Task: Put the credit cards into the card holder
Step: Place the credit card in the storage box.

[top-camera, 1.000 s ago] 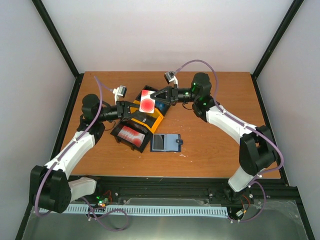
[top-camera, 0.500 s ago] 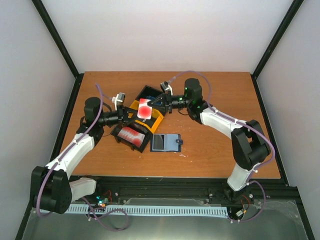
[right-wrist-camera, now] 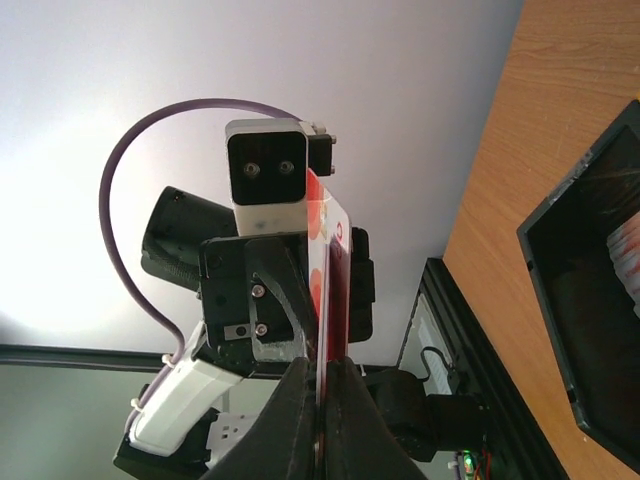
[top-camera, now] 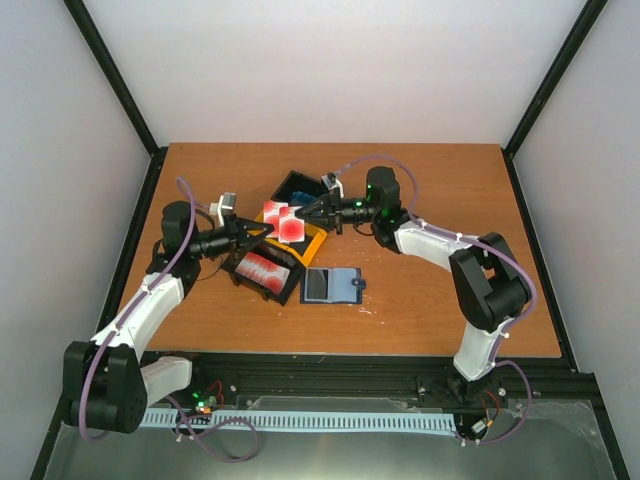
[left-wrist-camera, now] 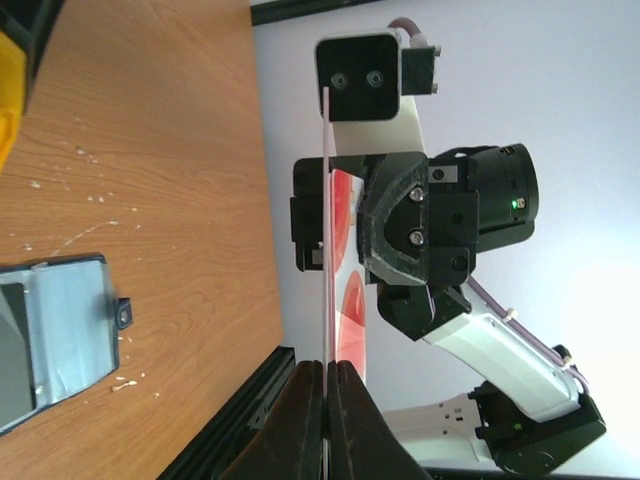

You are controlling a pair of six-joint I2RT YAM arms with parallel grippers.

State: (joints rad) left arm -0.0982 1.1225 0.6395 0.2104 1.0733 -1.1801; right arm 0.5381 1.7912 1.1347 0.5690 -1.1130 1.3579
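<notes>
Above the bin (top-camera: 313,242), the left claw (top-camera: 263,229) and right claw (top-camera: 304,213) meet, each pinched tight on the red cards (top-camera: 284,221) between them.

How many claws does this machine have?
2. The left claw and the right claw meet tip to tip over the yellow-and-black bin, both pinched shut on the red credit cards between them.

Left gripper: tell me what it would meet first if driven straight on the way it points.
The right gripper, facing it head-on; both pinch the red credit cards between them, so hardly any gap shows, though depth is unclear.
</notes>
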